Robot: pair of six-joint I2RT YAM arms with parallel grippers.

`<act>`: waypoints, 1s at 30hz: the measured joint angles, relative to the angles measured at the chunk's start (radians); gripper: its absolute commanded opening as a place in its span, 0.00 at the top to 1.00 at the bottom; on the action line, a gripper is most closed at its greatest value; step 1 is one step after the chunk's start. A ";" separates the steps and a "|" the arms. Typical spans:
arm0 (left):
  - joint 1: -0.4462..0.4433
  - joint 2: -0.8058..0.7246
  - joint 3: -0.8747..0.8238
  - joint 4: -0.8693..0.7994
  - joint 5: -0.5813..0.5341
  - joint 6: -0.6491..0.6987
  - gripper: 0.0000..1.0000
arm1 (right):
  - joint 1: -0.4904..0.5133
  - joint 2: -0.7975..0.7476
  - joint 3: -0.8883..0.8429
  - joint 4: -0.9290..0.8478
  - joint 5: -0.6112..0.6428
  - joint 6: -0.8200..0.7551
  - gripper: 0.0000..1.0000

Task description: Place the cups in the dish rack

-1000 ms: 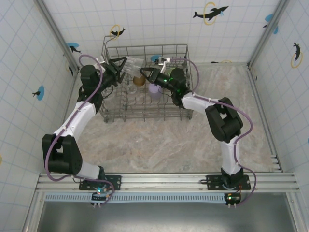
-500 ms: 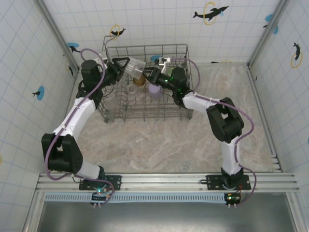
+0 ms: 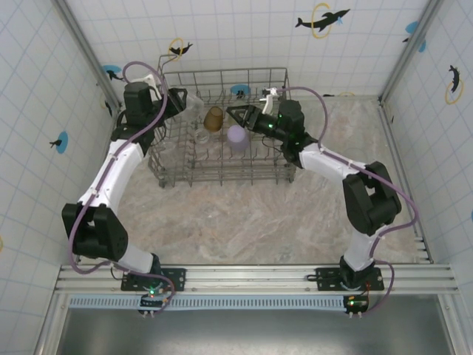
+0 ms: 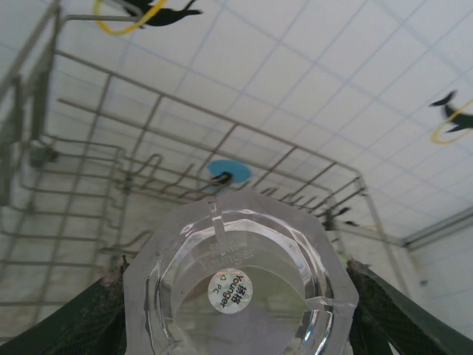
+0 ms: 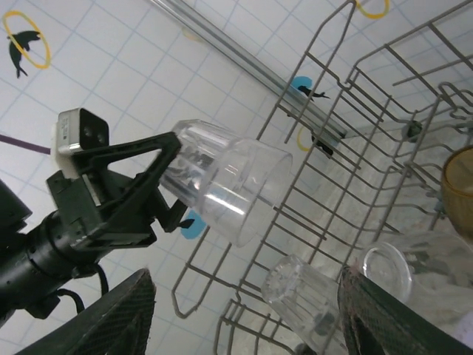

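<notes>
The dish rack (image 3: 275,171) stands at the back of the table. My left gripper (image 3: 185,104) hovers over the rack's far left corner, shut on a clear cup (image 3: 195,106) held on its side. In the left wrist view the clear cup's base (image 4: 238,285) faces the camera between both fingers (image 4: 70,325). My right gripper (image 3: 235,115) is open over the rack's middle, a short way right of that cup and holding nothing. Inside the rack sit an amber cup (image 3: 213,118), a lilac cup (image 3: 237,138) and a clear cup (image 3: 201,136). The right wrist view shows the held cup (image 5: 225,191) and racked clear cups (image 5: 303,299).
Tiled walls close in the table at the back and on both sides. The rack's tall wire sides (image 5: 336,111) rise close to both grippers. Marbled tabletop (image 3: 244,222) lies between the rack and the arm bases.
My right gripper has opened, let go of the clear cup and drawn back to the right. My left gripper, still holding the cup, has carried it left toward the rack's corner.
</notes>
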 measured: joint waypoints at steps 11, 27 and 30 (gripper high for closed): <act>0.000 0.032 -0.055 -0.016 -0.244 0.215 1.00 | 0.000 -0.144 -0.104 -0.166 0.060 -0.144 0.28; -0.008 0.055 -0.132 0.146 -0.346 0.290 1.00 | 0.000 -0.291 -0.238 -0.199 0.137 -0.208 0.26; -0.008 0.063 -0.132 0.165 -0.346 0.293 1.00 | -0.001 -0.307 -0.248 -0.198 0.143 -0.213 0.26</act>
